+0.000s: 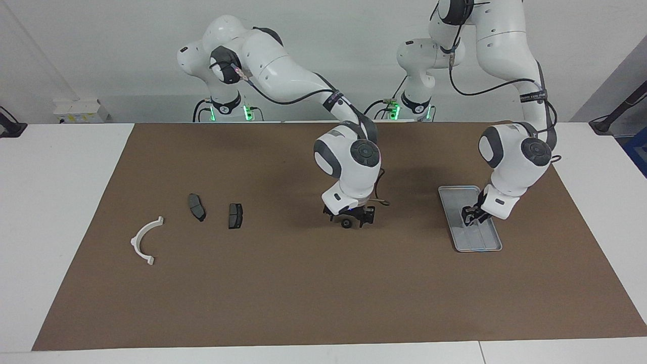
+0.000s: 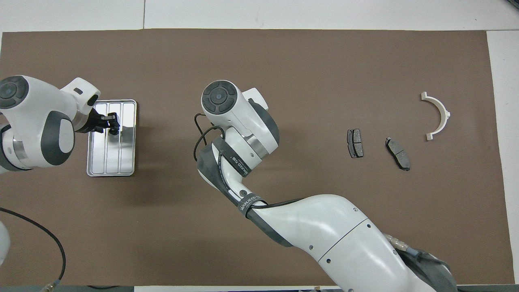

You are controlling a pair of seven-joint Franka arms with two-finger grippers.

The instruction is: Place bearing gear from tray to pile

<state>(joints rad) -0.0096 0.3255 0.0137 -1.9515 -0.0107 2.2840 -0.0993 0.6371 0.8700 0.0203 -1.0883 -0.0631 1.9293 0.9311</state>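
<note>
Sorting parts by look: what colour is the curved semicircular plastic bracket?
White; the curved semicircular plastic bracket shows best in the overhead view.
</note>
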